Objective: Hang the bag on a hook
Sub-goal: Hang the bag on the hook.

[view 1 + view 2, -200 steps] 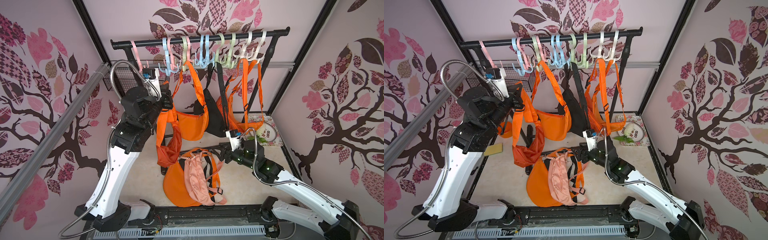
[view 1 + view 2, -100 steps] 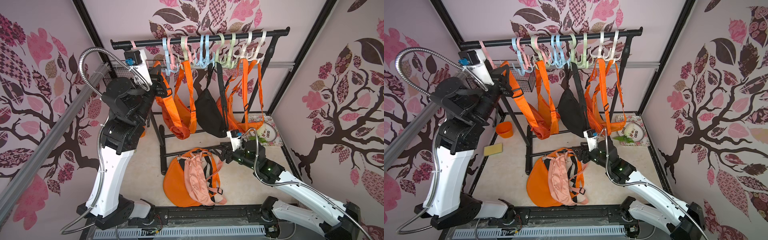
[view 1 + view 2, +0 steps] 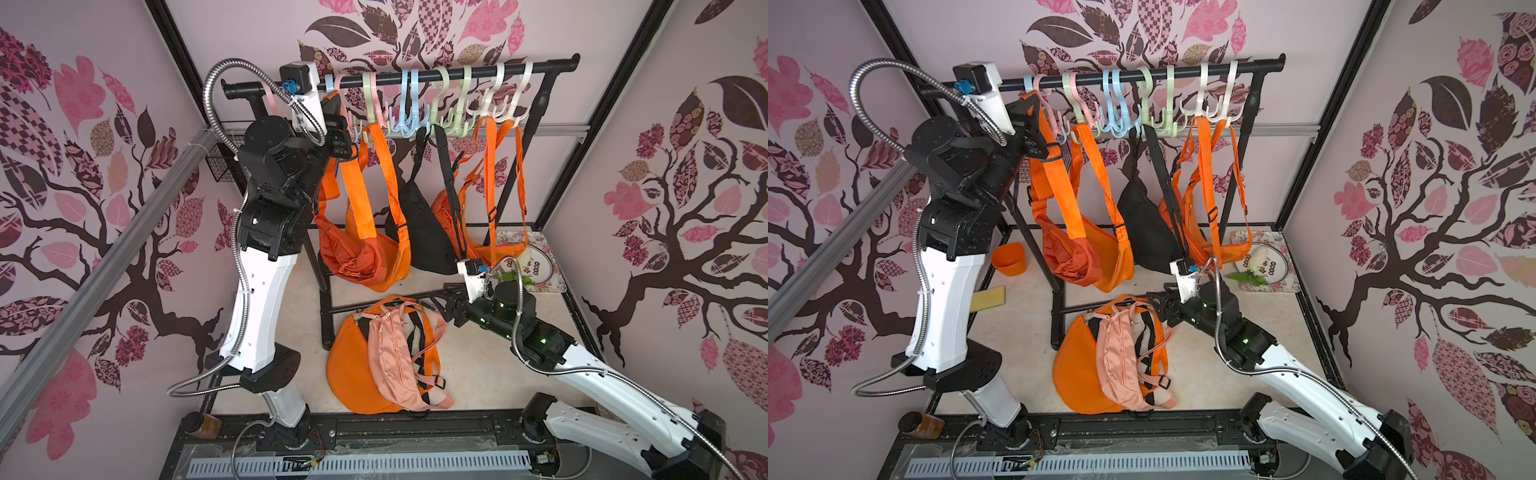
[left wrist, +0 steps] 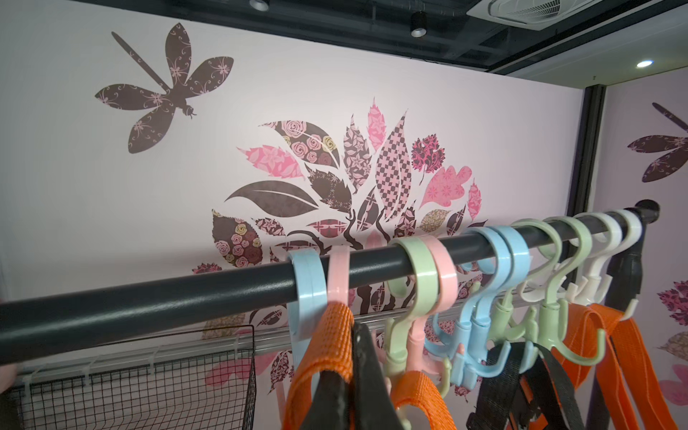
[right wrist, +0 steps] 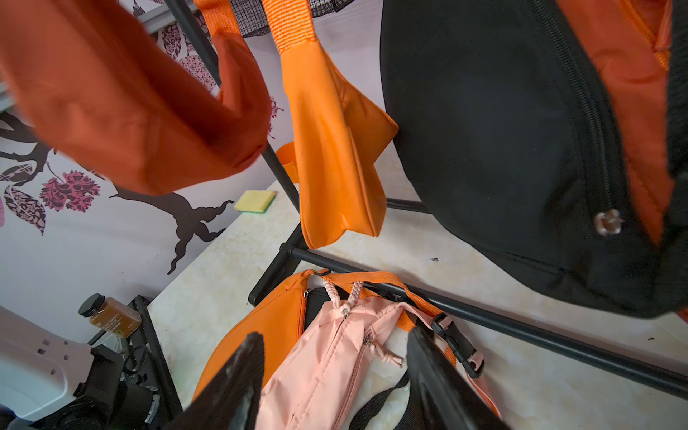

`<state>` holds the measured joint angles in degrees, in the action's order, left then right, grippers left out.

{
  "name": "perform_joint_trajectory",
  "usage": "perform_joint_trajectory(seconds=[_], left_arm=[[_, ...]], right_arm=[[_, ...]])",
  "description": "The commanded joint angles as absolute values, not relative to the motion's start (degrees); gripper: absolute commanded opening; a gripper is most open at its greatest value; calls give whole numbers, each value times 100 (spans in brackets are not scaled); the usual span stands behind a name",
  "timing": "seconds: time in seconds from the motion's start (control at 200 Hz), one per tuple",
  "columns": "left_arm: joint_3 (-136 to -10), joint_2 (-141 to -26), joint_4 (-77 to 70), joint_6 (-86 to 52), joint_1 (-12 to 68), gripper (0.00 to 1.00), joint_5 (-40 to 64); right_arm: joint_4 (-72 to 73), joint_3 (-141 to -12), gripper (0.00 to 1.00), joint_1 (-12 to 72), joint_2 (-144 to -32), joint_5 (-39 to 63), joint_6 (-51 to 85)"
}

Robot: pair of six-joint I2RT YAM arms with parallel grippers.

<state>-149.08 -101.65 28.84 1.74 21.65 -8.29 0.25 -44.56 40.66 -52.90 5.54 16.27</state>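
**Strap at the rail; hooking not yet made.**
The left gripper (image 3: 334, 110) is clamped on the strap (image 4: 327, 346) of the rust bag (image 3: 347, 253), which dangles below the rail (image 4: 149, 301). The loop should be carried over a free prong, then lowered. Only the left wrist view shows the strap just beneath the blue hook (image 4: 307, 277). The right gripper (image 5: 335, 357) stands spread and empty.

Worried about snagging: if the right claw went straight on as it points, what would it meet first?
Most likely the pink bag: the open right claw frames its zipped top, though depth is unclear.
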Motion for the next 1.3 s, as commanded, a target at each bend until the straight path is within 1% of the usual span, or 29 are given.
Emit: perform_joint_trajectory(seconds=[0.0, 0.07, 0.115, 0.195, 0.26, 0.29, 0.31, 0.385, 0.53, 0.64, 0.72, 0.845, 1.06, 1.295], left_arm=[[-15436, -10536, 3041, 61, 1820, 0, -462], [-15738, -10871, 3457, -64, 1671, 0, -217], [-15610, -10965, 3686, -88, 1635, 15, 6], [-14937, -10885, 3616, -94, 1618, 29, 105], [-14582, -10786, 3468, -120, 1596, 46, -6], [-14501, -10741, 3438, -131, 1579, 51, -30], [-14465, -10718, 3412, -144, 1569, 53, -52], [-14281, -10578, 3254, -138, 1557, 53, -182], [-13823, -10185, 3025, -198, 1538, 58, -194], [-12896, -9596, 2553, -307, 1540, 61, -88], [-12321, -9199, 2287, -352, 1538, 68, -54], [-11952, -8858, 2358, -411, 1538, 74, 177], [-11173, -8202, 2343, -666, 1538, 80, 788], [-10105, -7553, 2179, -751, 1534, 86, 957]], right_arm=[[-134, -4641, 63, 4016, -5192, 449, 1486], [-165, -4649, 63, 3990, -5170, 415, 1451], [-167, -4643, 63, 3970, -5156, 405, 1451], [-119, -4603, 63, 3937, -5131, 404, 1458], [-97, -4575, 63, 3913, -5107, 413, 1467], [-97, -4566, 63, 3907, -5106, 413, 1463], [-103, -4553, 63, 3906, -5099, 415, 1469], [-79, -4492, 63, 3894, -5059, 413, 1486], [5, -4384, 63, 3855, -5011, 417, 1514], [44, -4368, 62, 3845, -5001, 448, 1516], [44, -4368, 62, 3845, -4992, 449, 1497], [38, -4368, 62, 3834, -4983, 448, 1484], [112, -4341, 62, 3827, -4936, 422, 1522], [82, -4342, 63, 3831, -4891, 422, 1520]])
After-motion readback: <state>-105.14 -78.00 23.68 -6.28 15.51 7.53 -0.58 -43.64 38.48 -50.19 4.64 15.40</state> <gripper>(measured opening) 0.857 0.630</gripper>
